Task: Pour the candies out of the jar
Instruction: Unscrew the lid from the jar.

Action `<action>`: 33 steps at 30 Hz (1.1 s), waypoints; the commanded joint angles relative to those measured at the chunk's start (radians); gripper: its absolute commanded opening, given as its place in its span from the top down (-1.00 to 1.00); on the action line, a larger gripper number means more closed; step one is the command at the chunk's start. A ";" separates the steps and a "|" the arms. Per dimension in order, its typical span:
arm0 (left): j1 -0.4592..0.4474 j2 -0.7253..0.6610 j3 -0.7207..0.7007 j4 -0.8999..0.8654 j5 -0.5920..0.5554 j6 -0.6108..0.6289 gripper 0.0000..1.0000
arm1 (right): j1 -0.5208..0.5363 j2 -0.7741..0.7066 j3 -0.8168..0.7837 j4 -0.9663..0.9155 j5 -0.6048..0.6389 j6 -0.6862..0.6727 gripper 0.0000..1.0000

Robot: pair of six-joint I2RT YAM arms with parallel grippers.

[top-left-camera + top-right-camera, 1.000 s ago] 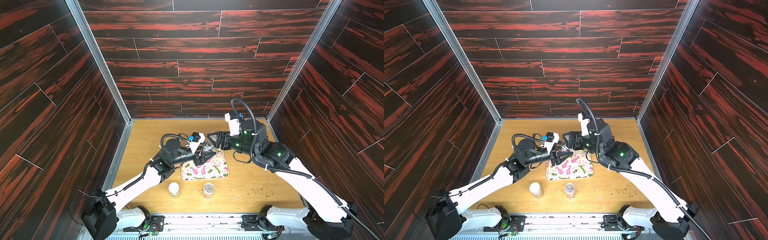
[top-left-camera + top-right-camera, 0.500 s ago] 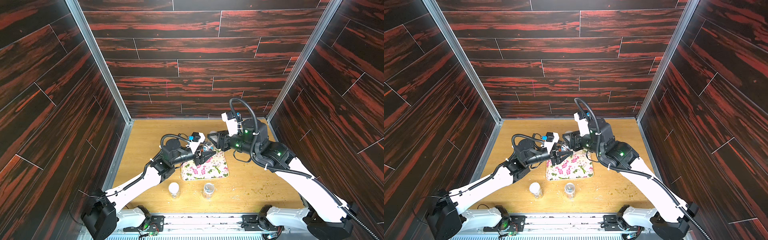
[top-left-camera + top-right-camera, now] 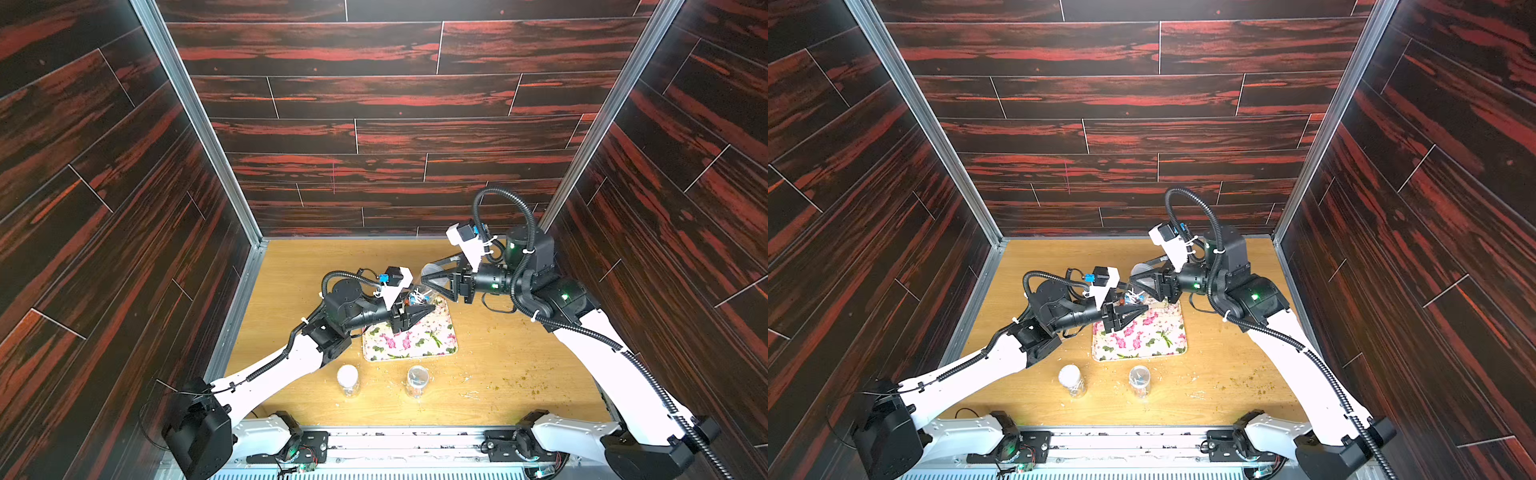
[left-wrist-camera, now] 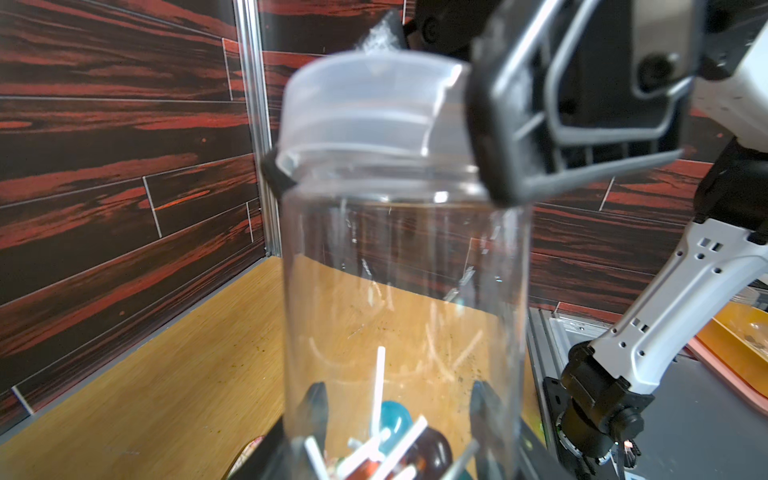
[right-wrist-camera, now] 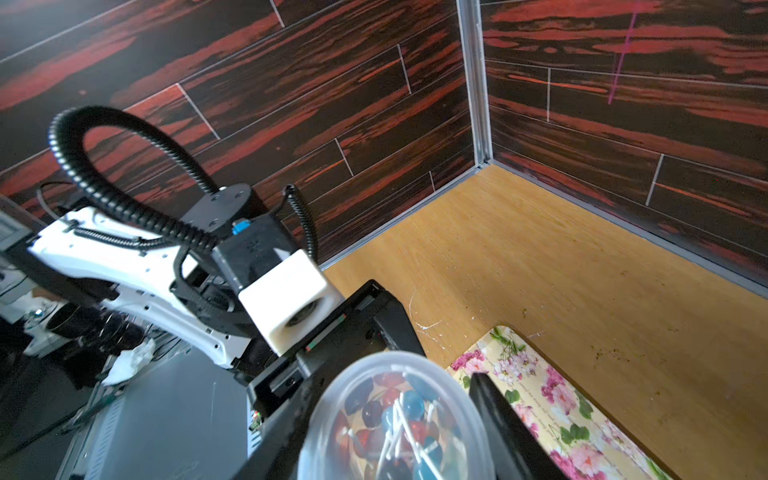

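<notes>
The candies (image 5: 399, 417) all lie in the bottom of the jar (image 4: 405, 291); none are poured. The jar hangs over the far edge of the flowered tray (image 3: 415, 345), with my left gripper (image 3: 422, 305) clamped on its base. The lid (image 4: 365, 104) sits on the mouth, perhaps slightly cocked, pinched by my right gripper (image 3: 433, 276). I judge that lifting the lid away and tipping the jar remain.

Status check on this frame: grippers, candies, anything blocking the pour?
Left gripper shut on jar. Right gripper clamped on lid. Candies inside jar. Lid still on, blocking the pour.
</notes>
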 commanded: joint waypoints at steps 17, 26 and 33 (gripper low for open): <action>0.020 -0.035 -0.001 -0.006 0.003 -0.047 0.14 | -0.073 -0.023 -0.011 0.078 -0.189 -0.100 -0.74; 0.020 -0.034 -0.001 -0.009 -0.005 -0.043 0.14 | -0.041 -0.052 0.043 -0.032 0.234 0.296 -0.98; 0.020 -0.034 -0.001 -0.021 -0.006 -0.036 0.14 | 0.105 -0.021 0.148 -0.176 0.532 0.473 -0.86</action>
